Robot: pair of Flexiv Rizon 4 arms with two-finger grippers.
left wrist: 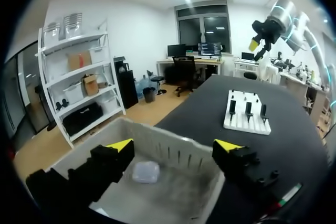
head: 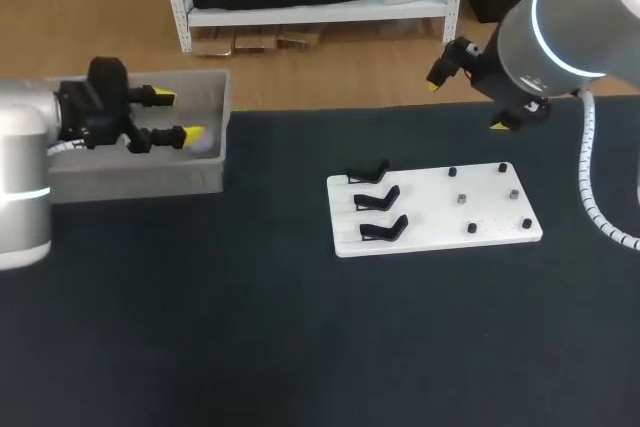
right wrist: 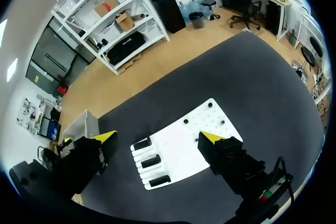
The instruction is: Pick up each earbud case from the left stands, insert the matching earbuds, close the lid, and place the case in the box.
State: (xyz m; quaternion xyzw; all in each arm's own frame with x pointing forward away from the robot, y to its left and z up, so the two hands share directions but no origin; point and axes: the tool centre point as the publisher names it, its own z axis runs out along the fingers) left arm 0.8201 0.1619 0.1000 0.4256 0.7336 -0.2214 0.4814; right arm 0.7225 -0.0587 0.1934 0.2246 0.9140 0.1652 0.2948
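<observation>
The left gripper [left wrist: 173,145] is released, its fingers spread wide above the grey box [head: 140,182]. The earbud case [left wrist: 145,171] lies on the box floor below the gap between the fingers, nearer one finger and touching neither. Out on the table sits the white board [head: 480,217] with three black stands [head: 378,197]. Beyond the board, the right gripper [head: 466,105] hangs released too
</observation>
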